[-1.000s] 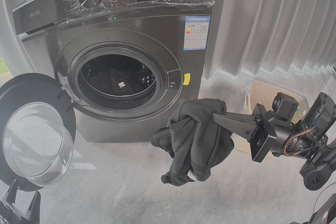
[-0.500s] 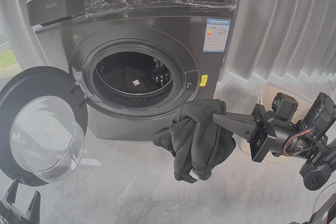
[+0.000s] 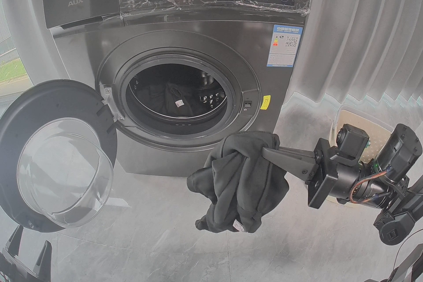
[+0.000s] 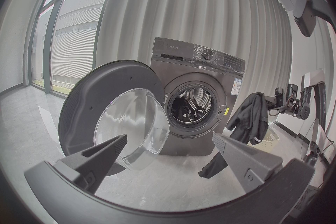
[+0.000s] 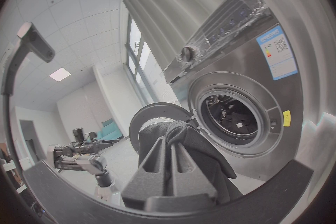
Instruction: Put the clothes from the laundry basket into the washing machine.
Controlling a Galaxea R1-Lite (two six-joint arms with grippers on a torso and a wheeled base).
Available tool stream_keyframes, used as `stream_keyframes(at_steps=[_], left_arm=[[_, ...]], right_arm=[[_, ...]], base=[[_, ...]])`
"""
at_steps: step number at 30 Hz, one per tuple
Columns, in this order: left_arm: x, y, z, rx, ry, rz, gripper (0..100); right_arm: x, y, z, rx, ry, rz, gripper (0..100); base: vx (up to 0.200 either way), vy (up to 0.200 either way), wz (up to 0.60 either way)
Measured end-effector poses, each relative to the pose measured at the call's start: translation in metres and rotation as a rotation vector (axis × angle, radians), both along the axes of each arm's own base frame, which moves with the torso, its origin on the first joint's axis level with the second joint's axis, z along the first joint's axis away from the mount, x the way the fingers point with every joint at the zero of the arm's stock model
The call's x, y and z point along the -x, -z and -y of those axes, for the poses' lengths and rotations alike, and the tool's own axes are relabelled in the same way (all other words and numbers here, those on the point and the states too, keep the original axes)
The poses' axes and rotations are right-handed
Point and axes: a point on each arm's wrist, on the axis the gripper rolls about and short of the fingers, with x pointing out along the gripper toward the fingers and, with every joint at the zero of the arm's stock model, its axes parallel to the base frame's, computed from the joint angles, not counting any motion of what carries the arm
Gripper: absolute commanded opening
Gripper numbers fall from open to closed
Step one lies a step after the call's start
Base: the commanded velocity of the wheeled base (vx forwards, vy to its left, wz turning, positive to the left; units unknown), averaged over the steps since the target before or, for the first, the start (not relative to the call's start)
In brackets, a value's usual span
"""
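A bunch of dark clothes (image 3: 240, 181) squeezed tight in the right claw (image 3: 267, 150), hung just in front of the washing machine (image 3: 185, 38), round door (image 3: 39, 102) swung open, more clothes (image 3: 167, 98) seen inside, laundry basket (image 3: 359, 122) by the curtain, left claw (image 4: 169, 136) spread wide, nothing held.

Bright daylight, seemingly from the window (image 4: 70, 35); door glass (image 3: 61, 172) glares; edges bow.
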Motion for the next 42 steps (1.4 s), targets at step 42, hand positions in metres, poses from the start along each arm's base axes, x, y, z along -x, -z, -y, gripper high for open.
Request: stream_keyframes(at_steps=[42], left_arm=[[-0.121, -0.086, 0.032, -0.056, 0.698, -0.251, 100]], right_arm=[[-0.017, -0.017, -0.053, -0.150, 0.004, -0.057, 0]], base=[[0.000, 0.000, 0.00]])
